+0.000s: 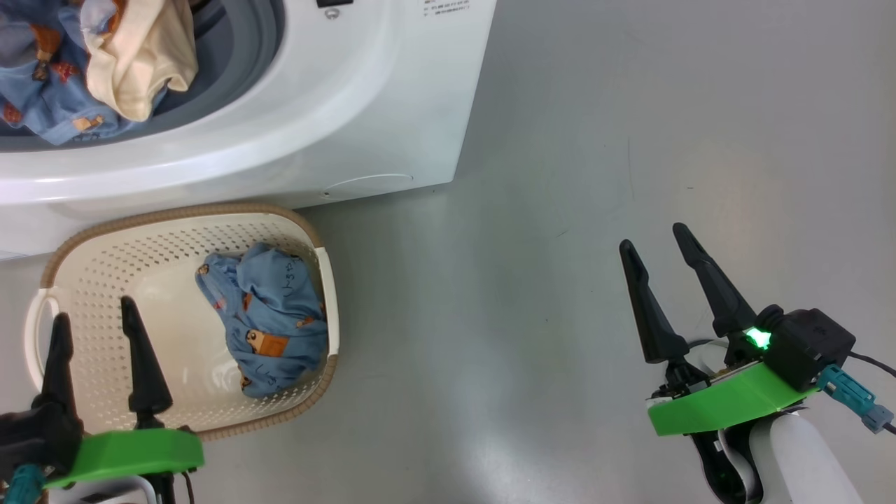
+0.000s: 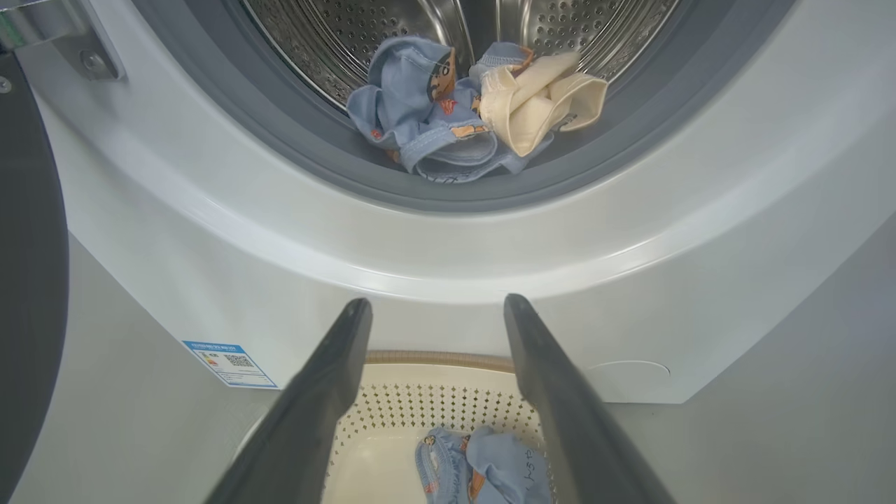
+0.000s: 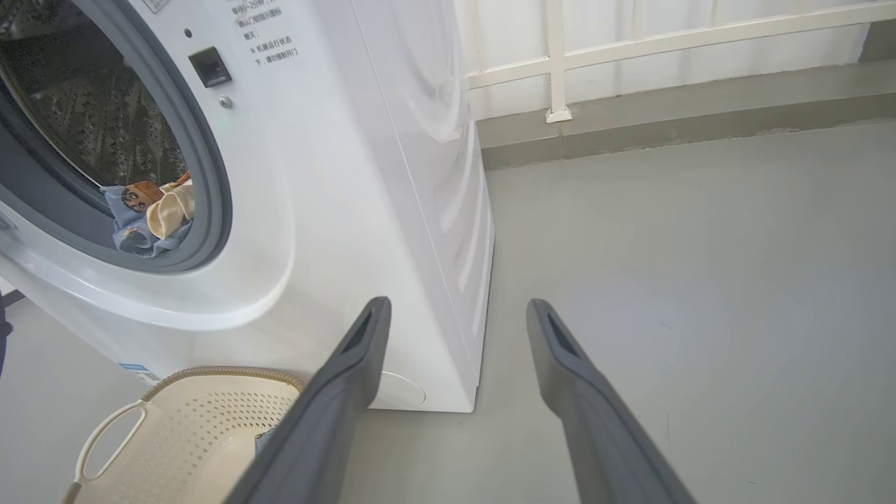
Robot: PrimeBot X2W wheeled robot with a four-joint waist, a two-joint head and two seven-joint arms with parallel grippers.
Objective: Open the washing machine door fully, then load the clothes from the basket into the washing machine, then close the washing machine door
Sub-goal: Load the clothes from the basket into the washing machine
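Observation:
The washing machine [image 1: 364,105] stands open, and its door's black rim [image 2: 28,280] is swung out at the left edge of the left wrist view. A blue printed garment [image 2: 406,112] and a cream one [image 2: 539,98] lie at the drum's mouth, partly over the grey gasket [image 2: 315,147]. The cream basket [image 1: 105,266] sits on the floor against the machine's front, with another blue garment [image 1: 269,318] in its right half. My left gripper [image 1: 94,310] hangs open over the basket's near left part, holding nothing. My right gripper [image 1: 652,236] is open above bare floor, far right of the basket.
Grey floor [image 1: 595,175] stretches to the right of the machine. A white railing and low kerb [image 3: 630,91] run along the back wall. A blue label sticker [image 2: 229,362] marks the machine's lower front, and a round service flap [image 1: 371,183] sits beside the basket.

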